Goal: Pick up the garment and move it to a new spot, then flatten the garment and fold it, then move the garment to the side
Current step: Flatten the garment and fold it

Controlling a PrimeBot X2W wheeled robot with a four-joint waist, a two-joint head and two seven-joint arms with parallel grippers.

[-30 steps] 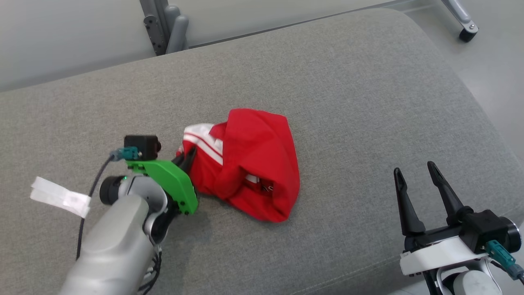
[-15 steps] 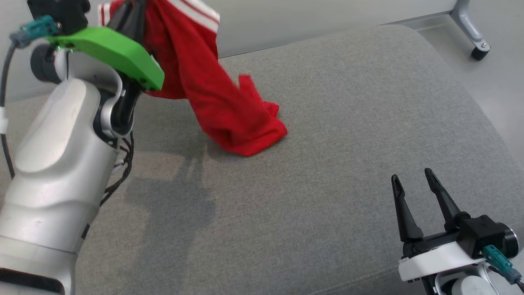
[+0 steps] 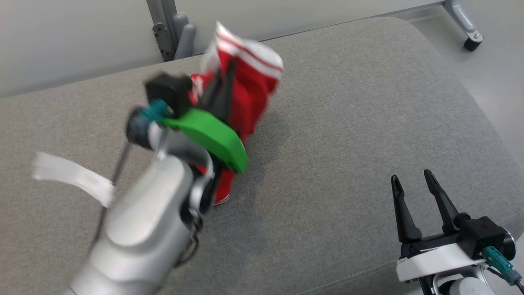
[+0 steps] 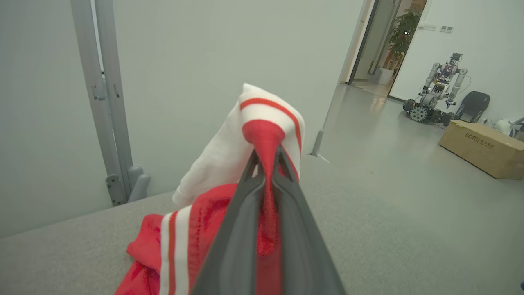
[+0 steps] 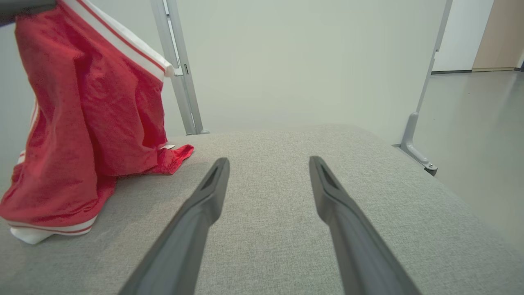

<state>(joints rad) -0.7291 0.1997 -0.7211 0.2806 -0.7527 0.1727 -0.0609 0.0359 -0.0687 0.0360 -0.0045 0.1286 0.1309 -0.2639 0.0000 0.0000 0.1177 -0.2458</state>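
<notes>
Left gripper [image 4: 267, 153] clamped tight on red garment [image 5: 94, 123]. Dark tapered fingers pinch thin fabric just below white ribbed band with red stripes. Garment hangs raised in soft crumpled vertical folds. White-edged lower hem touches grey woven cushion [image 3: 348, 123], left of centre, beside glossy green wrist bracket [image 3: 208, 135]. Right gripper [image 3: 410, 174] low at right, well apart from cloth, slim pointed fingers spread wide, nothing between them. Pale tape strip [image 3: 69, 176] is fixed to left arm's cable, far left.
</notes>
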